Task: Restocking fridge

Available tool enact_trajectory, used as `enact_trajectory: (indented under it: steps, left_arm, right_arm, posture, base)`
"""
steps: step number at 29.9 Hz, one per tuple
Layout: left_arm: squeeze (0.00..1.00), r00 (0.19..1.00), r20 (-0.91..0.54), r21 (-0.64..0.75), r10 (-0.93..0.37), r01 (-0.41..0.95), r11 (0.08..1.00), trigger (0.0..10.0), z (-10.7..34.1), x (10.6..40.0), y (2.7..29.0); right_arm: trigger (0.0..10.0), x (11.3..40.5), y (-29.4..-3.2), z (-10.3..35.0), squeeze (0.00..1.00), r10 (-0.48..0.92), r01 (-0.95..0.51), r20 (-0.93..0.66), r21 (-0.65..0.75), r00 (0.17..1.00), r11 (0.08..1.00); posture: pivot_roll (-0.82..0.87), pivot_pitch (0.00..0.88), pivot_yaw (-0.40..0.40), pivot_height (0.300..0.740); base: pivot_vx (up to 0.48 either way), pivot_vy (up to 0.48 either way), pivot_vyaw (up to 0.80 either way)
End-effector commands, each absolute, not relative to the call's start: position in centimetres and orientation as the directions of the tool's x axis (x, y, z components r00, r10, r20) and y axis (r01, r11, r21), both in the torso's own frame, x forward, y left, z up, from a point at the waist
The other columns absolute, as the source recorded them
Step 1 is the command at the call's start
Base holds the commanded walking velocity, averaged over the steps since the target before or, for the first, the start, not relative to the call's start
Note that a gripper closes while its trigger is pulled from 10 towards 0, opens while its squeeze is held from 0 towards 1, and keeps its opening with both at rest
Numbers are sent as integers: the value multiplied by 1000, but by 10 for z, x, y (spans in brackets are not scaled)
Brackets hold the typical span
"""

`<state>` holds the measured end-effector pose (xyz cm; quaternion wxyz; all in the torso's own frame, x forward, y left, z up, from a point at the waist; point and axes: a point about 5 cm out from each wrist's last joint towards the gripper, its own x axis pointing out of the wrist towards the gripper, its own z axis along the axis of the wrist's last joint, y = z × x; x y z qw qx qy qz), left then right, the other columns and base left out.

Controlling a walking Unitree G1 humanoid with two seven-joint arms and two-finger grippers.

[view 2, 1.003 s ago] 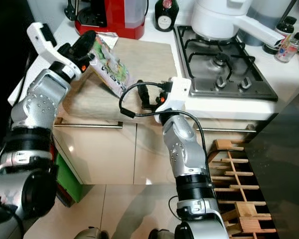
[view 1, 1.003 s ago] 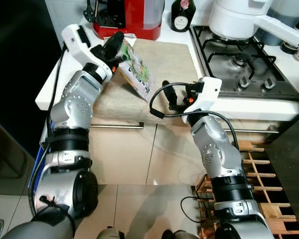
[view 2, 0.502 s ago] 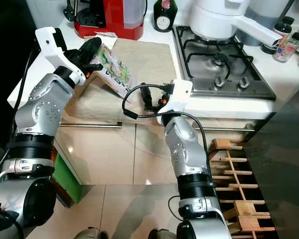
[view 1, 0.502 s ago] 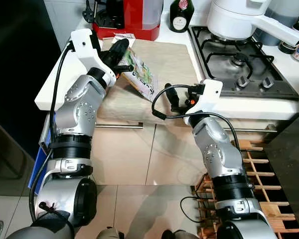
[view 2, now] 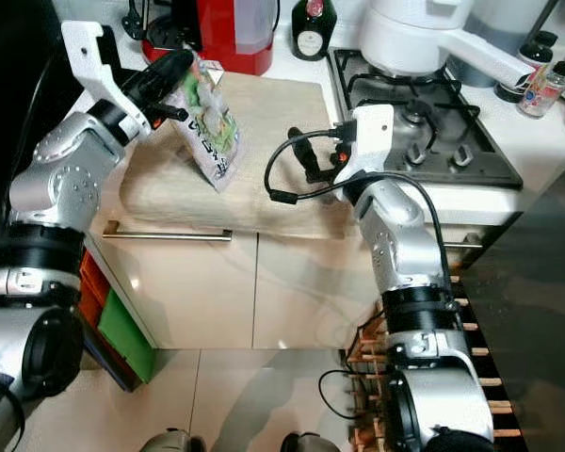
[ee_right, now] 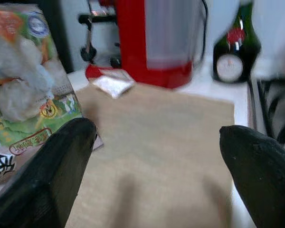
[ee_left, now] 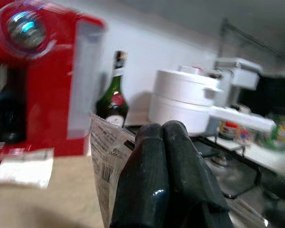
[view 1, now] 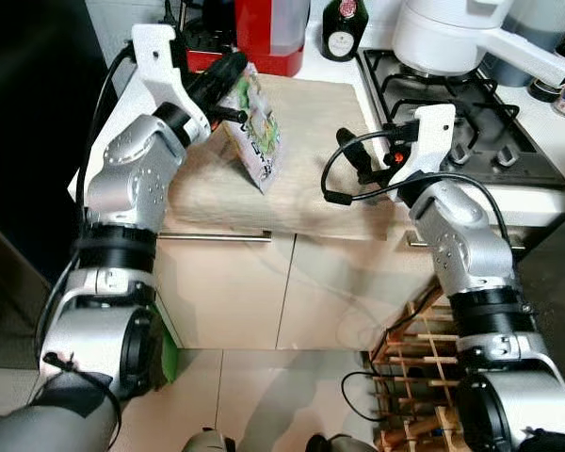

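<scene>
Left hand is pinched tight on a green food packet, hanging it above the beige surface. Label's got dumpling pictures and a barcode, text unreadable. Right hand sits nearby, fingers spread wide, holding nothing.

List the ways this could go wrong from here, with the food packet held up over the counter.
1. The left claw pinches the green printed food packet only at its top edge, so the hanging packet may slip out or swing.
2. The red coffee machine and dark green bottle stand close behind; a wide swing of the arm might knock them.
3. The right claw hangs open over the beige wooden countertop near the packet, and the two arms could collide.
</scene>
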<state>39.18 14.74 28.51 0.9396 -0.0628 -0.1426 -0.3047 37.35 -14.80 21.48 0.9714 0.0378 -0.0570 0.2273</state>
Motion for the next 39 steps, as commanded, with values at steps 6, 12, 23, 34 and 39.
enact_trajectory:
  steps: [6, 12, 23, 34, 39]
  left_arm:
    - [0, 672, 319, 208, -669, 639, 741, 0, 317, 391, 149]
    - [0, 589, 279, 368, -759, 664, 651, 0, 332, 390, 152]
    - [0, 505, 156, 610, -849, 627, 484, 0, 343, 385, 151]
    - [0, 328, 95, 799, -940, 539, 268, 0, 368, 369, 136]
    - [0, 283, 81, 820, -956, 526, 225, 0, 373, 365, 132]
  right_arm:
    - [10000, 368, -138, 232, 1000, 664, -658, 120, -95, 738, 747]
    - [10000, 362, -132, 238, 1000, 819, -793, 45, -226, 572, 566]
    - [10000, 371, -145, 254, 1000, 847, -797, -15, -347, 532, 495]
    - [10000, 375, -156, 248, 0, 882, -856, -53, -275, 468, 438]
    - [10000, 376, -155, 252, 0, 894, -867, -25, -258, 448, 427]
  posture:
    - [29, 18, -3, 740]
    - [32, 8, 7, 740]
    - [30, 0, 10, 740]
    - [42, 10, 18, 740]
    - [42, 10, 18, 740]
  base:
    - [0, 0, 0]
    - [0, 0, 0]
    - [0, 0, 0]
    - [0, 0, 0]
    - [0, 0, 0]
